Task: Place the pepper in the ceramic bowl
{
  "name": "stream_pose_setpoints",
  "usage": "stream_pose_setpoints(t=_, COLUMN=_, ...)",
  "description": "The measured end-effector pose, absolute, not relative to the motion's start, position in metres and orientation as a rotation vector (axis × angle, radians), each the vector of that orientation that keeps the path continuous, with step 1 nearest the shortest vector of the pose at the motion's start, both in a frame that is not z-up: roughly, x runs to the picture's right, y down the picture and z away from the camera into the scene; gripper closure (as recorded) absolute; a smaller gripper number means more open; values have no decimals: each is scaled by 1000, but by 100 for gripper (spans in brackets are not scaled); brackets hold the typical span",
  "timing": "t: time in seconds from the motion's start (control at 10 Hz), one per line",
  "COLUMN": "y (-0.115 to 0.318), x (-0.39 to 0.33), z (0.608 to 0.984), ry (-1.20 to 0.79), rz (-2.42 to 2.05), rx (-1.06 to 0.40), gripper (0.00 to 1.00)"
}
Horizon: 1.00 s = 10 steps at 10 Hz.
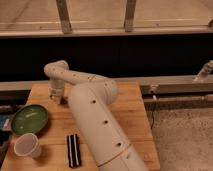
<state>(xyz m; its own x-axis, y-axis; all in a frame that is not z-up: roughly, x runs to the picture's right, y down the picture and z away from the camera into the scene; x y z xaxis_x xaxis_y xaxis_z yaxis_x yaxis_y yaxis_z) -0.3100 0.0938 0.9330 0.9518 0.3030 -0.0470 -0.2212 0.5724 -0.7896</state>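
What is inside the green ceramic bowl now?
The ceramic bowl looks empty: only green glaze shows inside. The gripper hangs beyond it over the table, covering whatever is beneath.

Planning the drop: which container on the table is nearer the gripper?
The green bowl, close beside the gripper at the far left of the table; the white cup stands farther off, at the near edge.

Single view only. It sits up high on the robot's side of the tabletop [127, 107], looking forward and down along the arm [100, 130]. The arm's fat white link fills the lower middle, really close to the lens. The wooden top takes the lower left, cut off by the bottom edge, with floor [185, 135] on the right and a dark wall [150, 55] across the back. The pincer [59, 98] sits mid-left in frame, over the far left of the tabletop, just past the ceramic bowl [30, 119].
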Motion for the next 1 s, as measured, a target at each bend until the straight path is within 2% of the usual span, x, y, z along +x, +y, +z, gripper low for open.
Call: stream_pose_setpoints(t=1.0, y=92, x=-309, z=931, ry=-94, rz=304, rx=-914, gripper=100)
